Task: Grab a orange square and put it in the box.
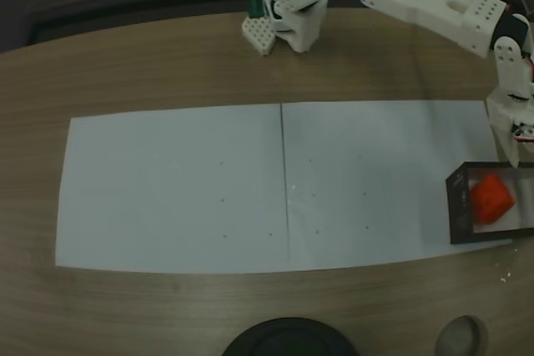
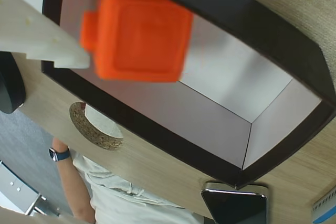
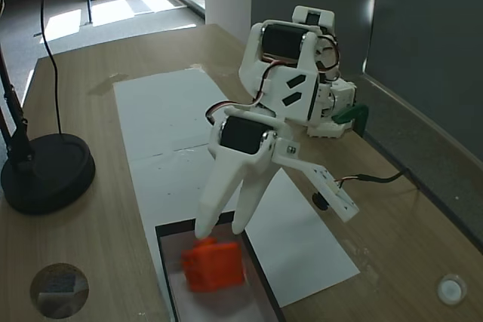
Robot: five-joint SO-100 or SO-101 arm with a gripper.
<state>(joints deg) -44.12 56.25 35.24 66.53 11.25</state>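
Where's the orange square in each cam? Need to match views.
A fixed view: orange square at far right edge, inside the box.
Wrist view: upper left, blurred, over the box.
A fixed view: bottom centre, in the box, below the hand.
Shared landmark: the box's black walls.

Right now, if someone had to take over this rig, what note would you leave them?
Gripper: open, fingers spread just above the box, holding nothing.
Orange square: inside the box, blurred in the wrist view, so it may be dropping or settling.
Box: at the paper's edge, on the right in a fixed view.
Done: square released into the box.
Left: confirm it rests on the bottom, then lift the arm clear.
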